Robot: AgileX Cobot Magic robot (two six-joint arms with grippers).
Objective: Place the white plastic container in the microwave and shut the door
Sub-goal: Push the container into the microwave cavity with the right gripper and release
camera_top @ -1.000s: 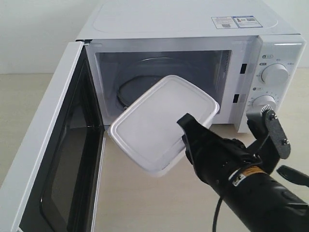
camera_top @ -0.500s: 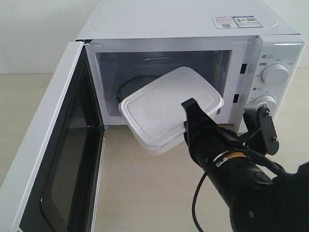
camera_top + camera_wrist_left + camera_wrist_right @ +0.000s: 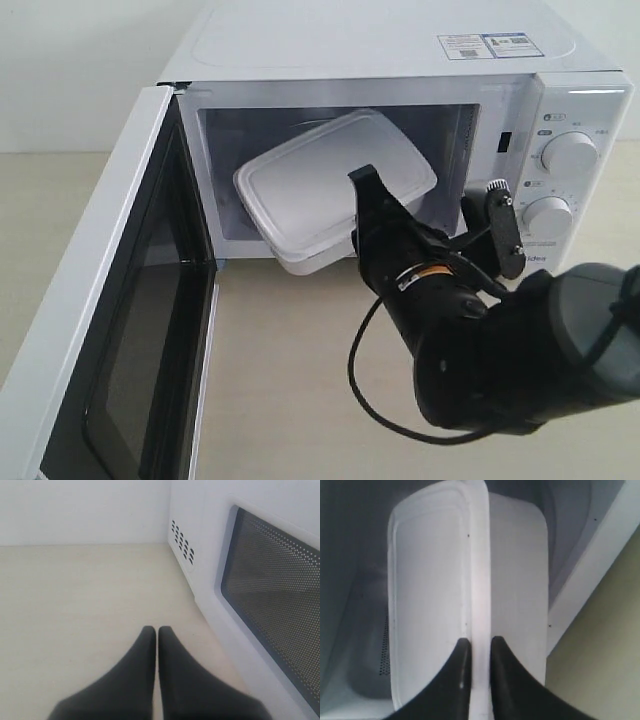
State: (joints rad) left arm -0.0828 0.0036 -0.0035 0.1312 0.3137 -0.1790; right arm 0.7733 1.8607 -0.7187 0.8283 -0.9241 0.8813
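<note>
Right end effector [image 3: 476, 642], grasping the container [image 3: 310, 175] by its rim, holds it tilted half inside the microwave [image 3: 350, 45] (left end effector [image 3: 156, 630] clenched, empty); next it likely needs setting down and releasing.

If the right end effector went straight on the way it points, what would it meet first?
The right end effector, shut on the white plastic container, aims into the microwave; the container would probably reach the cavity's back wall first, depth unclear.

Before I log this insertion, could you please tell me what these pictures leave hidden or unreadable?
Exterior view: right gripper covers part of the front right edge of the white plastic container, so contact with the microwave floor is unclear; sticker text too small.
Left wrist view: edge cuts off the door; handle unseen.
</note>
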